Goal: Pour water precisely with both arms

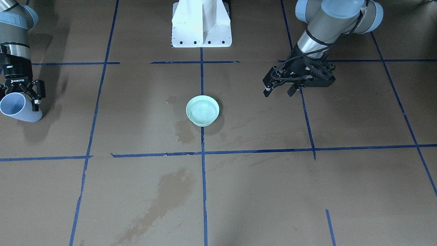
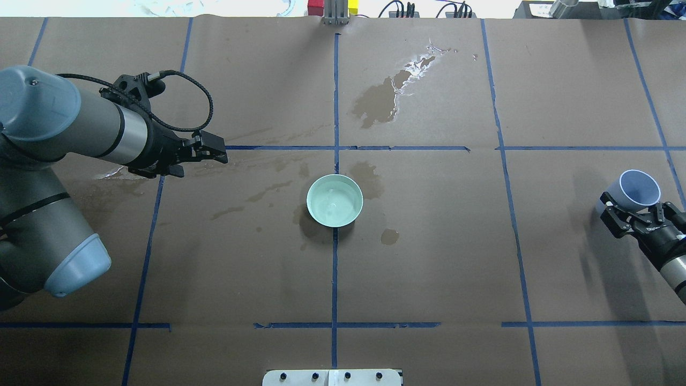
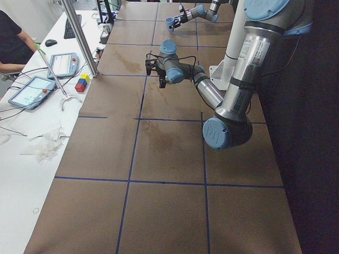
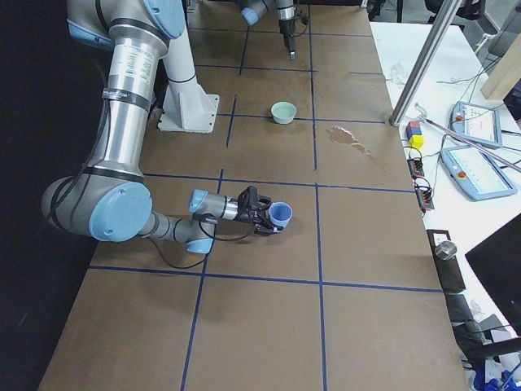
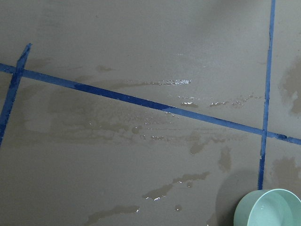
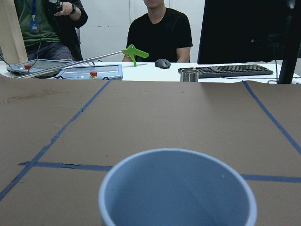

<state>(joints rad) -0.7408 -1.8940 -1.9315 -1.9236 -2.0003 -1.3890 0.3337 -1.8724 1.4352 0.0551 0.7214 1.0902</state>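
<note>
A mint-green bowl stands at the table's middle, with a faint glossy sheen of water in it. It also shows at the lower right of the left wrist view. My left gripper hangs open and empty above the paper, to the robot's left of the bowl. My right gripper is shut on a pale blue cup far out on the robot's right. The cup is upright, its mouth facing up. I cannot tell if it holds water.
Dark wet stains mark the brown paper, which is crossed by blue tape lines. The white pedestal stands at the robot's side. Operators sit beyond the far edge with tablets and a keyboard.
</note>
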